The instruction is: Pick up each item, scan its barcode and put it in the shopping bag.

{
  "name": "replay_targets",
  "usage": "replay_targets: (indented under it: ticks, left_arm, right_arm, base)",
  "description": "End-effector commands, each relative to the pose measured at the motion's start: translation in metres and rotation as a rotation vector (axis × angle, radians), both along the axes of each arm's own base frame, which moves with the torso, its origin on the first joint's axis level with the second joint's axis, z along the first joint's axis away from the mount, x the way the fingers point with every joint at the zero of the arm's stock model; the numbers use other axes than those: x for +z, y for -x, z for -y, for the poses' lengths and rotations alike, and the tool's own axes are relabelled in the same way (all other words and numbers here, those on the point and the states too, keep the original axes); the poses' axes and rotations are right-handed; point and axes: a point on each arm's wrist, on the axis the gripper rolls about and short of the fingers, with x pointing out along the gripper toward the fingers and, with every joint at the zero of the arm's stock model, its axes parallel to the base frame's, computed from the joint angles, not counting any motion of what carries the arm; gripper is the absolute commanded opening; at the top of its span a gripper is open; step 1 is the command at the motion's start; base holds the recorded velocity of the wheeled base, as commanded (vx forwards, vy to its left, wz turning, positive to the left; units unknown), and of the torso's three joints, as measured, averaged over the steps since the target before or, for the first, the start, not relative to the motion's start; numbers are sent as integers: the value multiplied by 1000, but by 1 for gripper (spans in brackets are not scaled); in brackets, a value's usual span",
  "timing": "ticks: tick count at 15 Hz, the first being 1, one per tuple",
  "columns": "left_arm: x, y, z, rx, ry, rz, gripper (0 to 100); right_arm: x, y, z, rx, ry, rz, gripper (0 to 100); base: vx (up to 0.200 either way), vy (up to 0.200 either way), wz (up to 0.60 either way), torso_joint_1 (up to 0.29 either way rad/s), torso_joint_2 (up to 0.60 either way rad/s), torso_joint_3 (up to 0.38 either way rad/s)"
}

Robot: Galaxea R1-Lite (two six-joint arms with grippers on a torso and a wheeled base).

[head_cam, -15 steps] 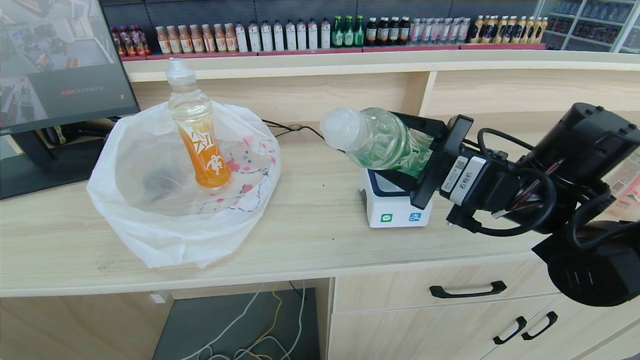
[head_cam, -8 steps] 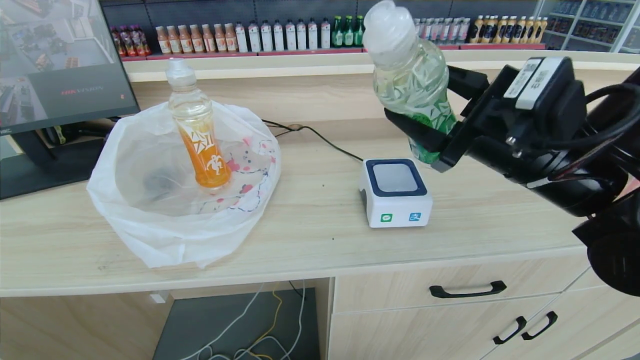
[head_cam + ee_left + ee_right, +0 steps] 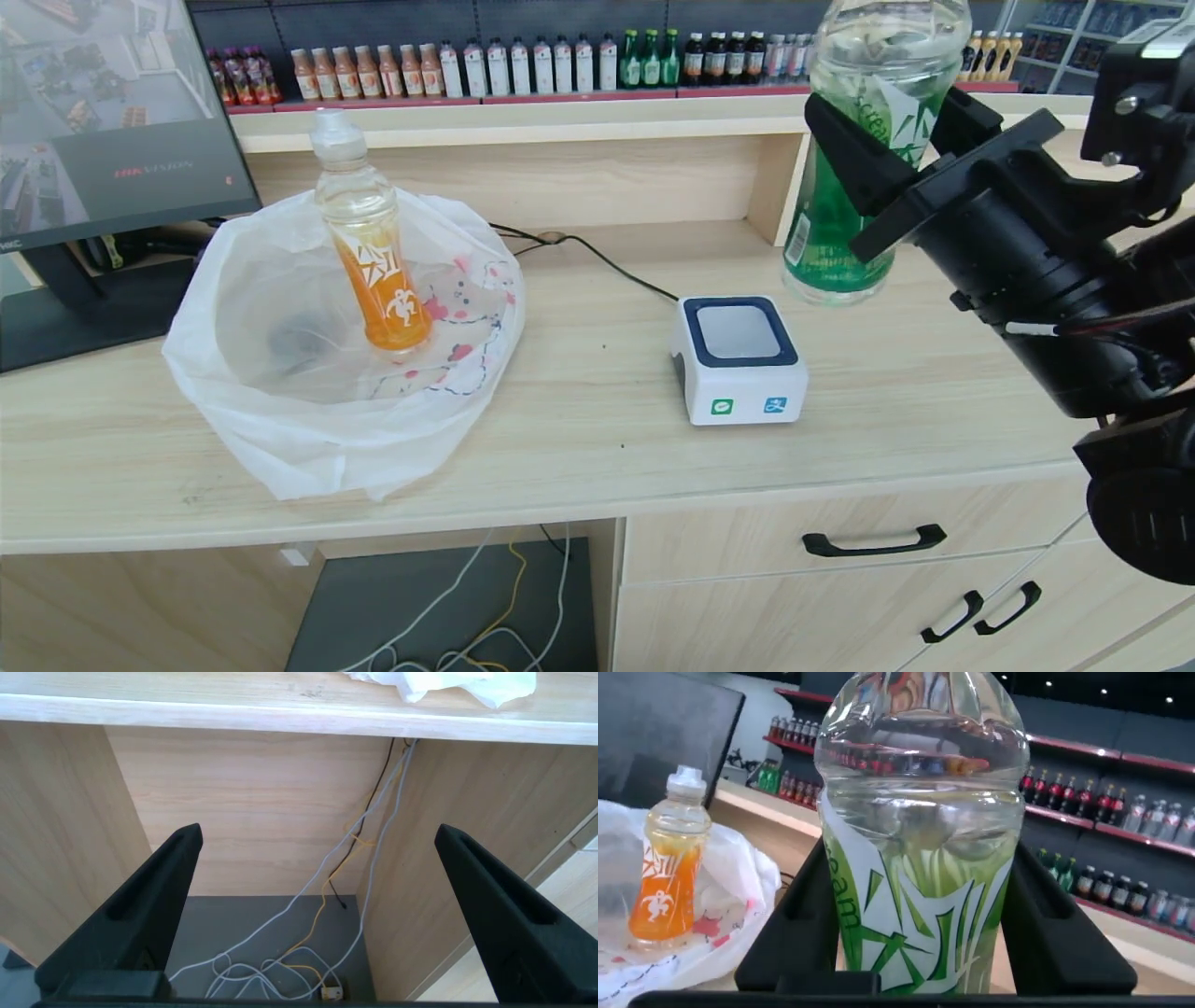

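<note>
My right gripper [image 3: 887,154] is shut on a clear bottle with a green label [image 3: 859,159], holding it upright in the air above the counter, to the right of and behind the white barcode scanner [image 3: 738,359]. In the right wrist view the green bottle [image 3: 920,859] stands between the black fingers [image 3: 789,924]. An orange drink bottle [image 3: 369,243] stands upright inside the white shopping bag [image 3: 280,439] on the counter's left; the orange bottle [image 3: 663,873] and the bag [image 3: 738,915] also appear in the right wrist view. My left gripper [image 3: 318,905] hangs open below the counter edge, facing loose cables.
A monitor [image 3: 112,121] stands at the back left beside the bag. A black cable [image 3: 588,252] runs along the counter behind the scanner. A raised wooden ledge [image 3: 653,121] borders the counter's rear, with shelves of bottles [image 3: 560,61] beyond. Drawers with black handles [image 3: 873,541] sit below.
The right arm lifted the green bottle off the scanner, swung it from lying tilted over the scanner to upright, and carried it up and to the right. The bag and orange bottle have not moved.
</note>
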Motion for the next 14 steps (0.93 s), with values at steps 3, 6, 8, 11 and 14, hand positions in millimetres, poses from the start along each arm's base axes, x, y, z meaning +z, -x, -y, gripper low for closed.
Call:
replay_targets:
  ticks: [3,6,8,11,14]
  left_arm:
    - [0,0,0,0,0,0,100]
    - [0,0,0,-1,0,0,100]
    - [0,0,0,-1,0,0,100]
    - [0,0,0,0,0,0,100]
    - [0,0,0,0,2,0,100]
  right_arm:
    - [-20,8,9,-77,-124,-137,0]
    - [-25,11,13,-113,-169,-184,0]
    - [-25,10,13,-116,-172,-185,0]
    - [-29,7,14,-124,-168,-201,0]
    - [-31,8,23,-144,-176,-212,0]
  base:
    - [0,0,0,0,0,0]
    - [0,0,0,0,0,0]
    - [0,0,0,0,0,0]
    - [0,0,0,0,0,0]
    - [0,0,0,0,0,0]
